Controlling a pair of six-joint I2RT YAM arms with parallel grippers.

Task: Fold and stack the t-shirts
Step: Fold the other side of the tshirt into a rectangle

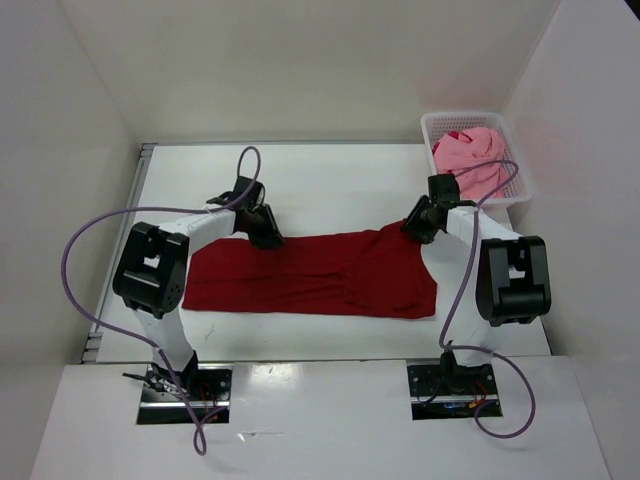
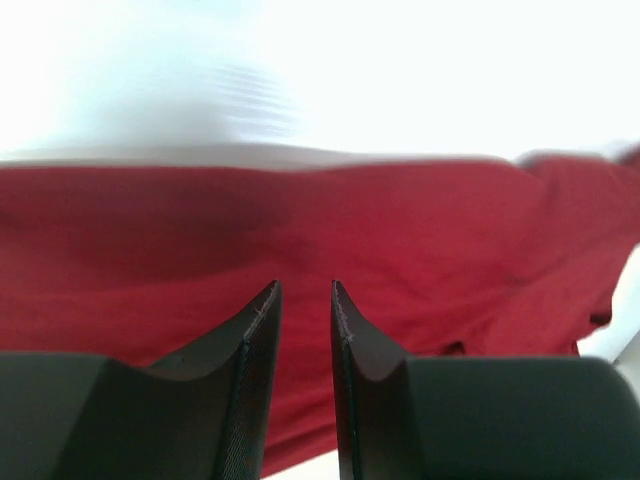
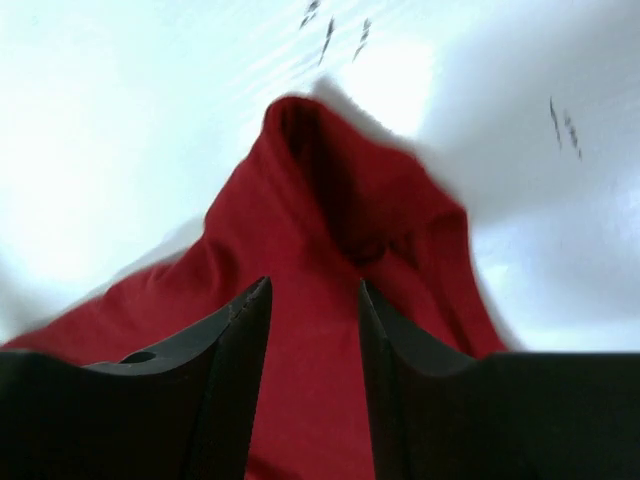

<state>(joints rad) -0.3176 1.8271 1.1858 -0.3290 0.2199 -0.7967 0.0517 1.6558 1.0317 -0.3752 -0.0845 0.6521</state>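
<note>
Dark red t-shirt (image 1: 310, 272): folded in half lengthwise, creased; left gripper (image 1: 267, 238) at its 11 o'clock, right gripper (image 1: 413, 230) at 1 o'clock, jaws apart.

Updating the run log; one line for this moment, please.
dark red cloth t-shirt: flat on table | left gripper: open, far edge | right gripper: open, bunched corner

A white plastic lattice basket (image 1: 470, 117) is set at the far right corner of the white surface (image 1: 330, 190) — beside the wall.
</note>
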